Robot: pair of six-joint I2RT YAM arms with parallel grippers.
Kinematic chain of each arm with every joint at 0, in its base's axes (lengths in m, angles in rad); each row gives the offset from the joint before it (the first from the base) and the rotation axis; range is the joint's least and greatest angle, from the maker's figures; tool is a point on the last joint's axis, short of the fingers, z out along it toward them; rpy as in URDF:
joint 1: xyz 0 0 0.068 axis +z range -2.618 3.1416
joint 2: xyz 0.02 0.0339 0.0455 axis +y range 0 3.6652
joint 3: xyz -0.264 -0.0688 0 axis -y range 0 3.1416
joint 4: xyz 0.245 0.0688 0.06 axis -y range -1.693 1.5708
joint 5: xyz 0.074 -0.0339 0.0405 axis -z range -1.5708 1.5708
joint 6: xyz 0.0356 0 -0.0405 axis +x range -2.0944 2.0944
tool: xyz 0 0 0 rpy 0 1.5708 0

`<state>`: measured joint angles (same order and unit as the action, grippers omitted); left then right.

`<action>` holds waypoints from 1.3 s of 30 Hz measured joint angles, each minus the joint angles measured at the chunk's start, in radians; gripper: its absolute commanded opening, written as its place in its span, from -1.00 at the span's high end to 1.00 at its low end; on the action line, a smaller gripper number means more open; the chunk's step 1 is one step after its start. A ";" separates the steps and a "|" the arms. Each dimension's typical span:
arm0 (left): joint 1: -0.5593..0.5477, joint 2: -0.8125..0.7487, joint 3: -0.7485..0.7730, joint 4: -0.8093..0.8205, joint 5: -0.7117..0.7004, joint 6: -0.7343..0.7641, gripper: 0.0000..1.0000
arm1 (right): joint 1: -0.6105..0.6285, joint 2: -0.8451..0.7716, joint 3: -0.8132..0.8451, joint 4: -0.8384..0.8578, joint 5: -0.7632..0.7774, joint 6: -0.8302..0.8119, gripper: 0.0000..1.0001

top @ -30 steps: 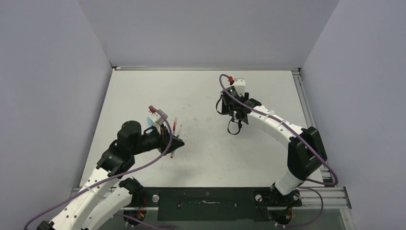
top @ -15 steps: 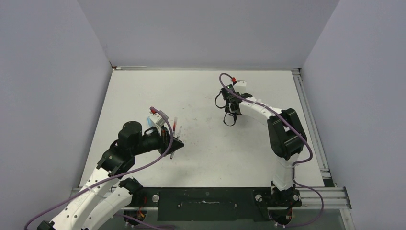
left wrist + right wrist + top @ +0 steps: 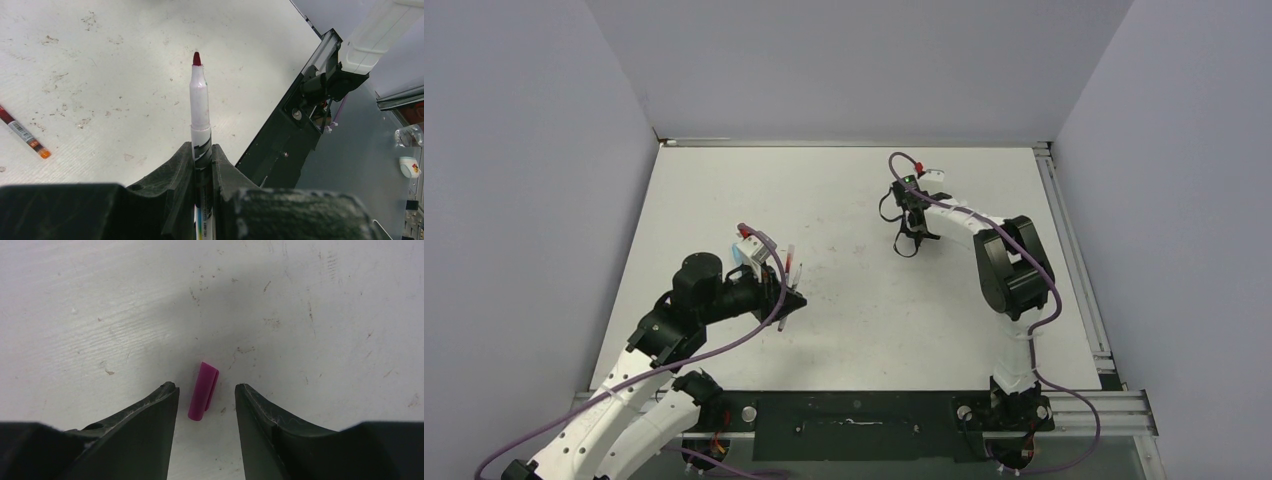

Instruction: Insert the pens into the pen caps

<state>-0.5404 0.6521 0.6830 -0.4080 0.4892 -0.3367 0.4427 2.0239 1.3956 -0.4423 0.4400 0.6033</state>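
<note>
Since a second ago my right arm has folded its elbow back and brought its claw down to the counter [image 3: 844,190], its jaws drawing closer together, while my left arm has held where it was.

On the left half of the counter, closer to the near edge than the far one, my left claw [image 3: 201,156] is clamped tight on the white pen [image 3: 200,115]. The barrel is white, with black and coloured printing where the fingers grip it. It stands straight out beyond the fingertips and ends in a bare dark red tip, uncapped. From above, one loose pen lies on the counter just beyond this claw, a red one. My left wrist view shows a dark red pen [image 3: 23,135] with a white label and an orange end lying flat, off to the side of the held one.

In the far half, right of the middle, my right claw [image 3: 205,388] hangs low over the counter with its jaws partly apart and nothing gripped. The pen cap [image 3: 202,400] lies flat between the two fingers, touching neither. It is a short, stubby magenta tube with a clip along one side. Scuffs and dark specks mark the white surface around it.
</note>
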 measured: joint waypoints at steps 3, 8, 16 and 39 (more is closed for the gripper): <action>0.000 0.005 0.000 0.000 -0.005 0.001 1.00 | -0.009 0.003 0.000 0.009 -0.010 0.004 0.12; 0.000 0.013 0.000 -0.001 -0.011 0.002 1.00 | -0.019 0.004 0.000 0.030 -0.023 0.010 0.16; 0.000 0.021 0.000 -0.001 -0.014 0.004 1.00 | -0.023 0.024 -0.005 0.060 -0.042 0.012 0.22; 0.000 0.032 0.000 -0.002 -0.014 0.004 1.00 | -0.023 -0.014 -0.099 0.189 -0.082 0.023 0.89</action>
<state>-0.5404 0.6842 0.6830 -0.4095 0.4747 -0.3325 0.4194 2.0102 1.2968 -0.2535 0.3580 0.6262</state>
